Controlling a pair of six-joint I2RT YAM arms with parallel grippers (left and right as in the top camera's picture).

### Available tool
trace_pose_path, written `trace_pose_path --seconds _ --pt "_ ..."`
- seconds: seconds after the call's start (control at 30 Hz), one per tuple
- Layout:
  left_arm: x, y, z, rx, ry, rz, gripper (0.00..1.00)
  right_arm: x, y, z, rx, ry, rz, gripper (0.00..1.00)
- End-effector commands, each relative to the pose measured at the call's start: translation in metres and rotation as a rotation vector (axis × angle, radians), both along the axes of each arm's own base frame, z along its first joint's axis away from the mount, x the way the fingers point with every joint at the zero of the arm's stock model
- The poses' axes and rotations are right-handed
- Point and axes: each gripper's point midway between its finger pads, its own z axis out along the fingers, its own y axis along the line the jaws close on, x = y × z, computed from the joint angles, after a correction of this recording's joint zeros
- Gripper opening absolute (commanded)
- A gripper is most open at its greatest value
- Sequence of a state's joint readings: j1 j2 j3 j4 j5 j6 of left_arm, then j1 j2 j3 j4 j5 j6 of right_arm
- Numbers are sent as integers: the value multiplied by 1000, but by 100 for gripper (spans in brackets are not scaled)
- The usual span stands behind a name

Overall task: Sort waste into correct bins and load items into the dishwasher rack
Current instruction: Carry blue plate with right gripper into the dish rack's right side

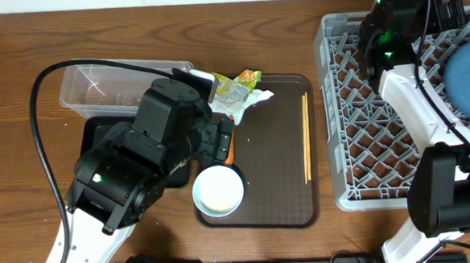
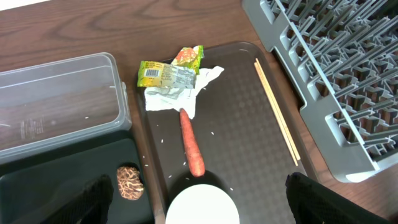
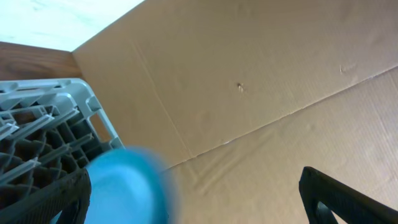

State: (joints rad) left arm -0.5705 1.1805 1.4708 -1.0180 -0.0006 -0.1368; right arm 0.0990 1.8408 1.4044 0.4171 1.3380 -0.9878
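My left gripper is open and empty, its fingers spread either side of the white bowl on the dark-brown tray; from overhead it sits by the bowl. An orange carrot lies just beyond the bowl, with loose rice grains around it. Green-yellow wrappers rest on a crumpled napkin. A brown lump lies in the black bin. The clear tub holds nothing. The chopsticks lie on the tray's right side. My right gripper is open over the rack, next to the blue plate, which shows blurred in the right wrist view.
The dark-brown tray lies between the bins and the rack. A cardboard wall stands to the right of the rack. A black cable loops over the table's left side. The cups are out of view.
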Motion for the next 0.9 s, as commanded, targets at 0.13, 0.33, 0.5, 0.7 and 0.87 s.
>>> trace_pose_path --seconds 0.13,0.33,0.5,0.7,0.87 --pt "-1 5 7 7 -21 7 89 8 27 12 8 -39 93 99" --pt "-3 6 8 16 -28 -4 90 9 30 2 50 -86 103 99" --pt "-6 11 22 17 -94 -18 90 11 32 -17 85 -39 127 99" --pt "-12 17 35 -5 -140 -11 94 17 67 -67 274 123 348 99" --pt "-13 17 36 -7 -142 -11 94 -1 124 -81 774 69 599 99"
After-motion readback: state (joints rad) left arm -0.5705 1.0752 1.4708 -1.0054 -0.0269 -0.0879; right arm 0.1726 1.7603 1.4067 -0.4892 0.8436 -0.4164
